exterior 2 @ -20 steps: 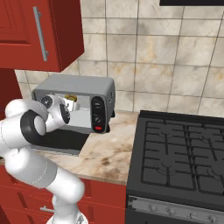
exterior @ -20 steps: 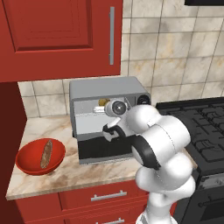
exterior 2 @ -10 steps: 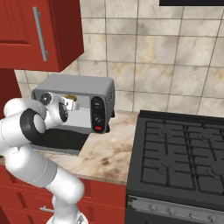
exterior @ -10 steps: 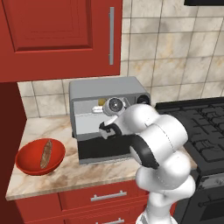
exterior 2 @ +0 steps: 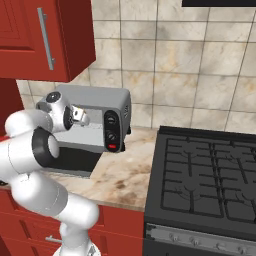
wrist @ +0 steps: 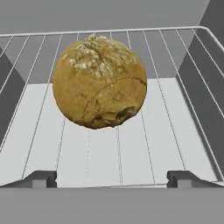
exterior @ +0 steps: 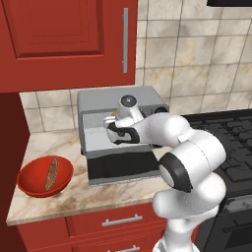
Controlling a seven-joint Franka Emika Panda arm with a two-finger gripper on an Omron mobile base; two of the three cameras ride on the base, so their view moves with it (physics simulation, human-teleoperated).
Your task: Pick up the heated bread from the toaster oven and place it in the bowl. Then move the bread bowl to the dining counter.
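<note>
1. Heated bread (wrist: 99,81) sits on the wire rack (wrist: 175,78) inside the toaster oven (exterior: 118,106) — straight ahead of the jaws, centred slightly left of the midline between the two finger tips (wrist: 41,178).
2. Jaws stand apart, wide — both tips low in the hand view, one at each side, with nothing between them yet; the roll lies beyond them, not touching either tip.
3. No long axis to speak of: a near-round, lumpy roll, so no wrist roll seems called for — only a straight push forward along the line of the hand.
4. Gap between the tips looks wider than the roll, so room on both flanks, a little more on the right side of the hand view.
5. Gripper (exterior: 109,129) reaches into the open mouth of the oven, above the dropped door (exterior: 123,166); seen from the right base camera, the hand (exterior 2: 77,116) hangs at the oven front beside the black control panel (exterior 2: 112,131).
6. Whether the roll rests flat on the rack or slightly clear of it is hard to judge from the hand view — probably resting, judging by its low edge against the wires.
7. Bowl (exterior: 34,183) waits on the table to the left of the oven, well apart from the gripper, with a long brown stick (exterior: 51,173) already lying in it.
8. Next call, as judged: ease forward until the roll sits between the tips, then close.
</note>
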